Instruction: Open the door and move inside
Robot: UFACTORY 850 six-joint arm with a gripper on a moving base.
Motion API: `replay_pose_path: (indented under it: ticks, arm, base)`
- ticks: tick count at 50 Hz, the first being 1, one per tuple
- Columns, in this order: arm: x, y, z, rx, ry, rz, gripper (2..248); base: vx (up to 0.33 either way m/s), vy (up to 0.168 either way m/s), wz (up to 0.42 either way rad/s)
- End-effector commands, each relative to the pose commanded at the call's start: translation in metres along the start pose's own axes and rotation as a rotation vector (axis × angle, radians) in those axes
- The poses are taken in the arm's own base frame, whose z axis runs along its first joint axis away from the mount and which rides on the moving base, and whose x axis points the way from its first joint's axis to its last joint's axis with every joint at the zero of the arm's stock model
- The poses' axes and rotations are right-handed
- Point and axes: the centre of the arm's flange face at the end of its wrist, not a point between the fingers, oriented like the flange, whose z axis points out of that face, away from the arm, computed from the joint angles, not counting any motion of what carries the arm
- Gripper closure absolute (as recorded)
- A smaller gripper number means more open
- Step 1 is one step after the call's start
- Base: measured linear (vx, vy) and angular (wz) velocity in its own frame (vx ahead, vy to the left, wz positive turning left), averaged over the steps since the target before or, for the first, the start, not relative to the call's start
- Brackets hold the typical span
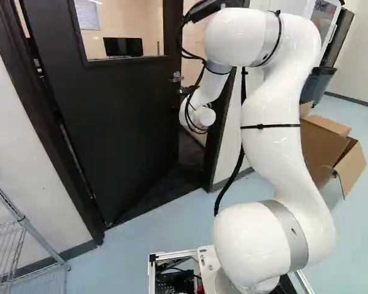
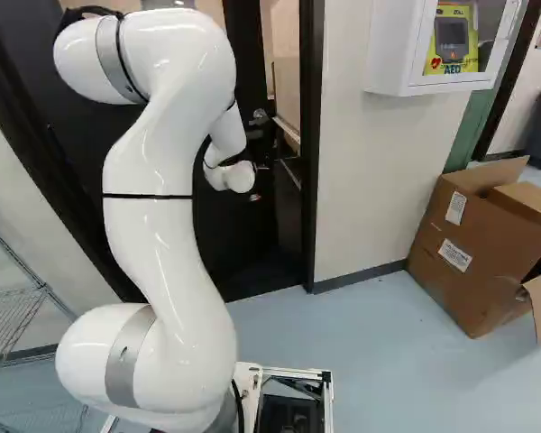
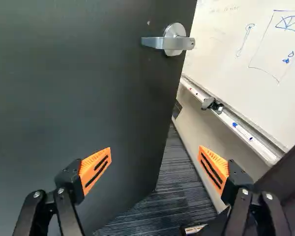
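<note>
The dark, windowed door (image 1: 122, 110) stands partly open, a silver lever handle (image 3: 173, 42) near its free edge.

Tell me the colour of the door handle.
The handle is silver; it shows best in the wrist view.

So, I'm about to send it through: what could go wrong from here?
The door is only partly open and the open jaws hold nothing, so the door might swing back. The arm reaches forward close beside the door frame, so driving ahead could scrape it.
</note>
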Motion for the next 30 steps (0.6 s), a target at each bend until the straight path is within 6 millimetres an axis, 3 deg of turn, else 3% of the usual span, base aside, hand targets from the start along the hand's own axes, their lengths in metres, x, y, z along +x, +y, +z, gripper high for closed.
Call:
replay_pose_path:
  ticks: [30]
  arm:
    - [-0.008, 0.005, -0.063, -0.022, -0.041, 0.013, 3]
  base:
    - [0.000, 0.000, 0.000]
